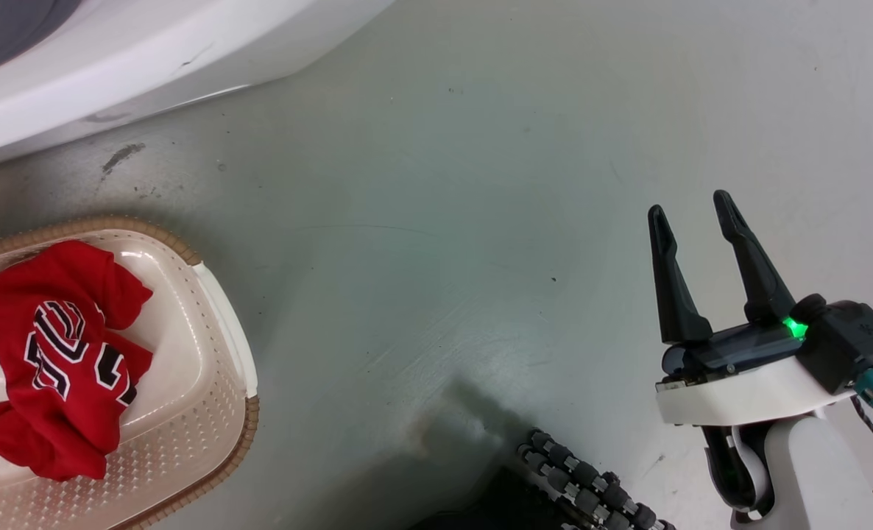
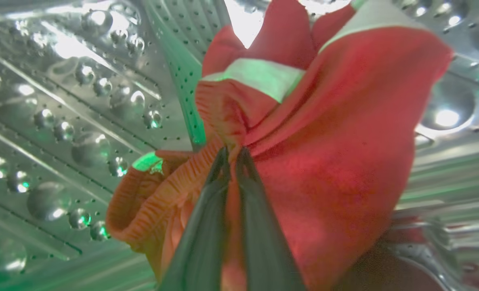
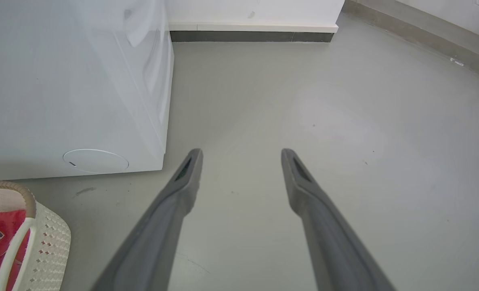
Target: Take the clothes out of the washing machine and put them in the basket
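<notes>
Left wrist view: the red striped garment (image 2: 336, 141) sits right at the tips of my left fingers (image 2: 222, 165), which are clenched on a fold of it beside its ribbed hem. The rest of the cloth bunches up and away beyond the tips, leaning to their right. All round it is the shiny drum (image 2: 61, 121) of the washing machine (image 1: 112, 66), so this piece is not out yet. I judge the coming move is a straight pull back along my left fingers' own line. My right fingers (image 1: 673, 287) are spread apart and hold nothing, over the bare floor (image 1: 444, 221). Well off to their left lies the basket (image 1: 216, 412), with the jersey (image 1: 61, 353) already in it.
</notes>
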